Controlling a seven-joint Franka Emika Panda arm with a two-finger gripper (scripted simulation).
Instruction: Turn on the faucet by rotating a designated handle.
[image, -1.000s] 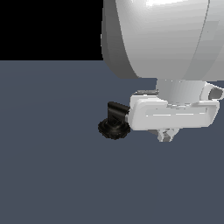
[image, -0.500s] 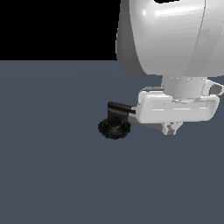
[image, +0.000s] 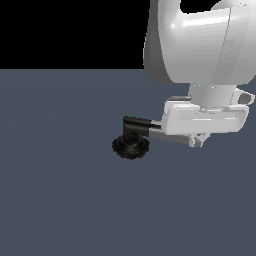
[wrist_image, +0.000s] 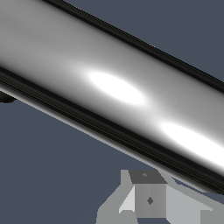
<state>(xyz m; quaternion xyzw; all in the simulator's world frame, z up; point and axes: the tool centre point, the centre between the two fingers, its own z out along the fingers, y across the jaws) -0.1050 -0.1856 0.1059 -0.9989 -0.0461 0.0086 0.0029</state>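
In the exterior view the faucet stands on its black ridged round base (image: 130, 147), with a black elbow (image: 133, 125) above it. The chrome handle (image: 170, 137) runs from the elbow toward the exterior view's right and passes under my white gripper (image: 197, 141), which hides its far end. The gripper sits low over the bar, with short fingertips showing just below its body. In the wrist view the handle (wrist_image: 113, 87) fills the picture diagonally, very close. Both grey fingers show beside it, right at the bar's lower edge. The fingers meet. The jaws look shut.
The faucet stands on a flat dark blue-grey floor (image: 60, 200). The big white arm link (image: 200, 40) looms above the gripper at the exterior view's upper right. Nothing else stands nearby.
My gripper and arm have shifted a little toward the exterior view's right. More of the handle now shows between the elbow and the gripper. The base has not moved.
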